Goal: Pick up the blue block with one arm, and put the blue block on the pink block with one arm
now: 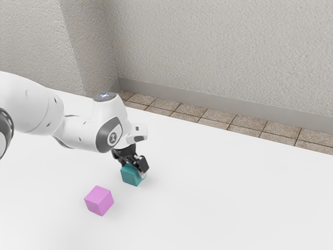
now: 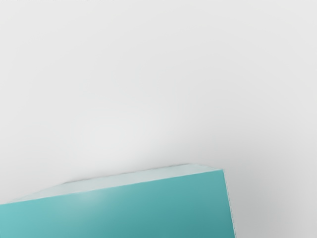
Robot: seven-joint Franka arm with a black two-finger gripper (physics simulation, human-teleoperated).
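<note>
Quick count, going by kind. Blocks: two on the tabletop (image 1: 234, 198). That's one blue block (image 1: 131, 177) (honestly more of a teal), and it's the same single block that turns up big under the hand in the wrist view (image 2: 148, 208). Then there's one pink block (image 1: 99, 200), sitting a bit closer to the tabletop's near edge than the blue one. So one of each colour. Arms: one white arm (image 1: 78, 125). Grippers: one black gripper (image 1: 132, 162) on the end of it. Tables: just one.

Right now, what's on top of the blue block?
Only the black pincer, low over the blue block; it covers most of the top face, so contact can't be seen.
</note>
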